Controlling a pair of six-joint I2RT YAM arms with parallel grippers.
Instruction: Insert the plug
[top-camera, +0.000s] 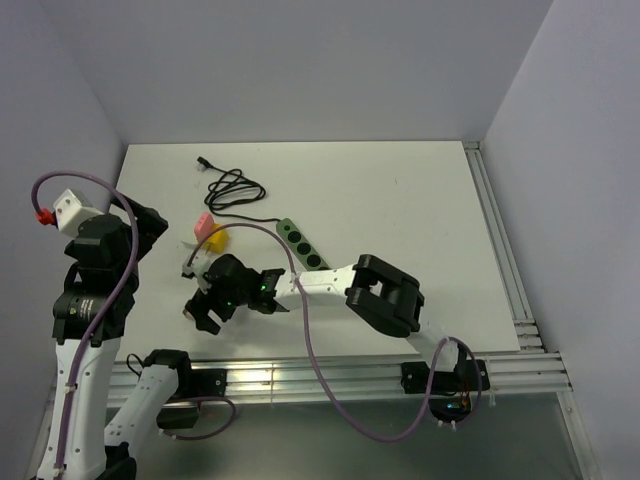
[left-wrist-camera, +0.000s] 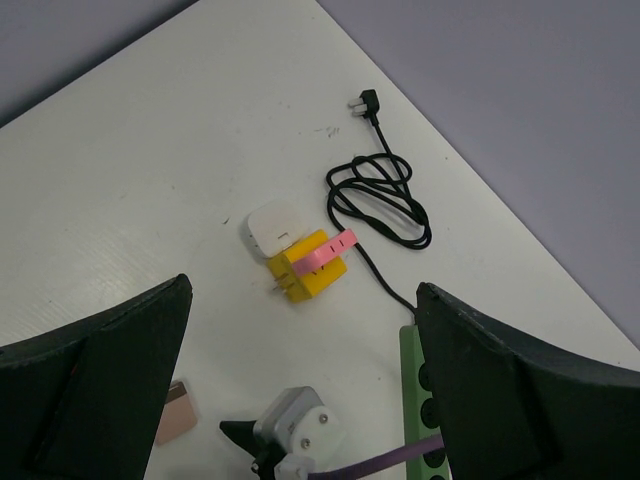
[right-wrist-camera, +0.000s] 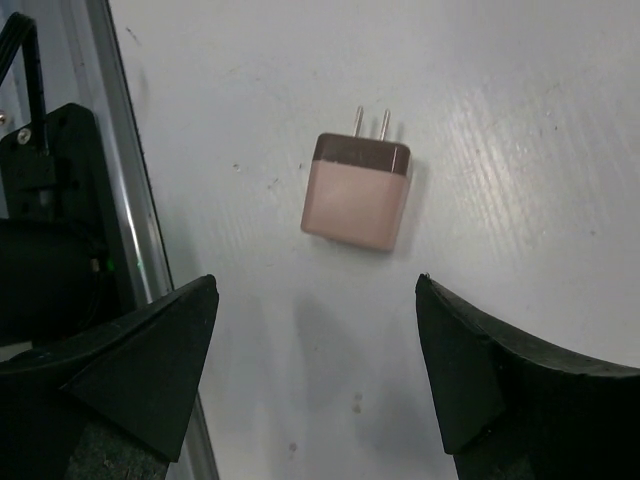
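Pink plug — lies flat on the table, prongs bare, ungripped. Right gripper poised above it, jaws wide, empty. Left gripper wide, empty. Green power strip lies apart — pickup and insertion both outstanding.

Black left pincer and right pincer cap white-and-black arms trailing purple cables.

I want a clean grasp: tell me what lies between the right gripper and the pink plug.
Nothing: the right wrist view shows only bare white table between the open right gripper and the pink plug.
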